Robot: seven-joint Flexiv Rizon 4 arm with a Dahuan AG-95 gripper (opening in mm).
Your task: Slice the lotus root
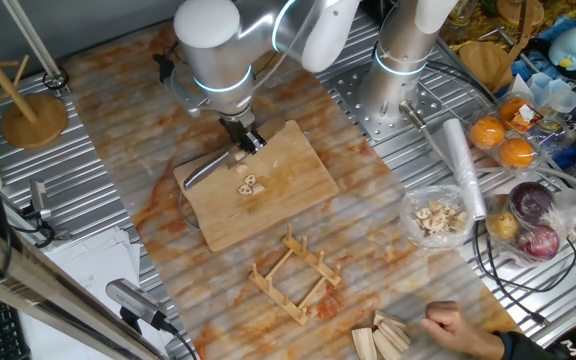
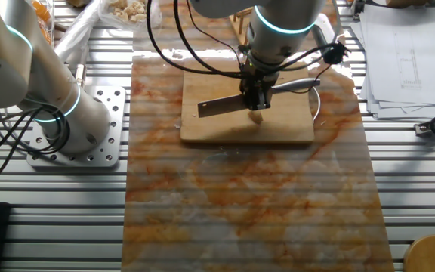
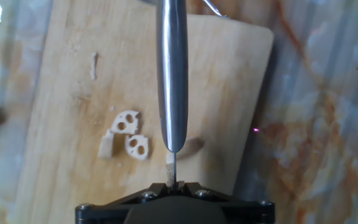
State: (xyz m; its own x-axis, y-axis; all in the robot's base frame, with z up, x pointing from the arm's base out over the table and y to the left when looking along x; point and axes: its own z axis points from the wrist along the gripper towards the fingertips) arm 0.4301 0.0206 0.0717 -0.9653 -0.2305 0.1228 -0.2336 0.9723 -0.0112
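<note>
My gripper (image 1: 246, 140) is shut on a steel knife (image 1: 206, 170) and holds it over the wooden cutting board (image 1: 288, 205). In the hand view the knife (image 3: 171, 74) runs straight away from the closed jaws. Two thin pale lotus root slices with holes (image 3: 130, 134) and a small chunk (image 3: 107, 147) lie on the board (image 3: 61, 93) just left of the blade. Another pale piece (image 3: 191, 146) shows just right of it. The slices (image 1: 248, 184) lie beside the blade. In the other fixed view the gripper (image 2: 255, 97) holds the knife (image 2: 221, 107) above a pale piece (image 2: 257, 116).
A clear bag of pale chips (image 1: 438, 216) lies at the right. A wooden rack (image 1: 293, 275) stands in front of the board. A person's hand (image 1: 458, 326) rests by wooden blocks (image 1: 383, 337). Oranges (image 1: 503, 140), red onions (image 1: 533, 220) and a second arm's base (image 1: 403, 60) are at the right.
</note>
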